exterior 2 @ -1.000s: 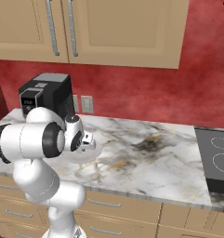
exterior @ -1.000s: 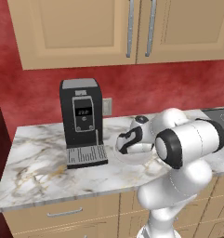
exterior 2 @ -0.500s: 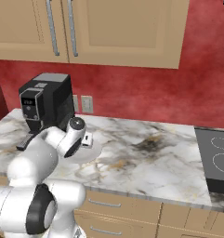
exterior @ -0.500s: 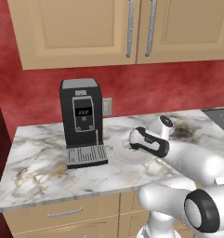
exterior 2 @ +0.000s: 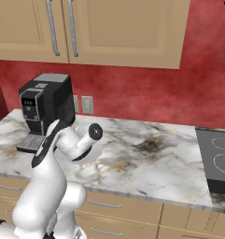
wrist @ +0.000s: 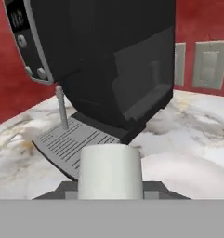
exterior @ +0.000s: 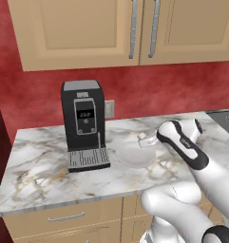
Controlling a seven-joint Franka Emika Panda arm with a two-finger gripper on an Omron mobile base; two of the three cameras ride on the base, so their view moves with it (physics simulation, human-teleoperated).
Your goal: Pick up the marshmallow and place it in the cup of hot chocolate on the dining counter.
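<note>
Since the earlier frame the arm has swung low beside the coffee machine (exterior: 84,124), where the gripper (wrist: 111,193) grips the marshmallow (wrist: 110,171); pickup appears complete, cup placement remains.

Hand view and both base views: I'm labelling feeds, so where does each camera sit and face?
Left base view: behind the arm, left; faces coffee machine and counter; arm rises lower right.
Right base view: behind-right; same counter; arm lower left.
Hand view: rides the arm's end, close over the marshmallow, facing the machine.
Shared: coffee machine, counter.
</note>
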